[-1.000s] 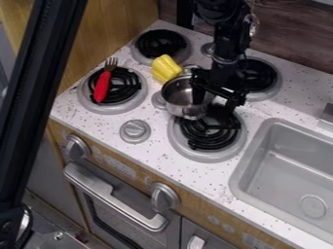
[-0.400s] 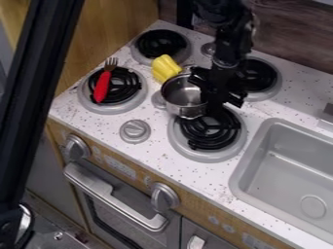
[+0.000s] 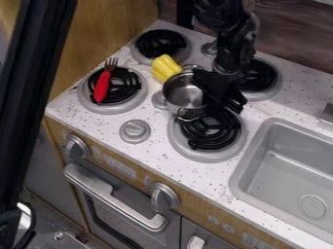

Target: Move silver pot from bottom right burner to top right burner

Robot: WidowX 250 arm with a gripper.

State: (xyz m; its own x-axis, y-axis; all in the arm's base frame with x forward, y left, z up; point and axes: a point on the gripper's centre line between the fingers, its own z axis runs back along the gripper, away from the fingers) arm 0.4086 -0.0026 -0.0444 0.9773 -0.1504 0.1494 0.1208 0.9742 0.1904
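In the camera view, you have the arm (image 3: 231, 48) coming in from the top edge, with the gripper (image 3: 224, 95) hanging low at the right side of the silver pot (image 3: 184, 95). The pot lies to the left of the gripper in the view, its mouth facing up, and the gripper's dark shape covers part of the pot's right rim. You cannot tell from here how wide the gripper stands or whether it has hold of the rim. The pot sits off the middle of the bottom right burner (image 3: 209, 135), at that burner's upper-left edge, with one wire handle toward the burner and the other at the far side. The top right burner (image 3: 260, 75) is beyond the gripper, partly behind the arm. Just beside the pot's far-left side you see a yellow toy (image 3: 165, 68).
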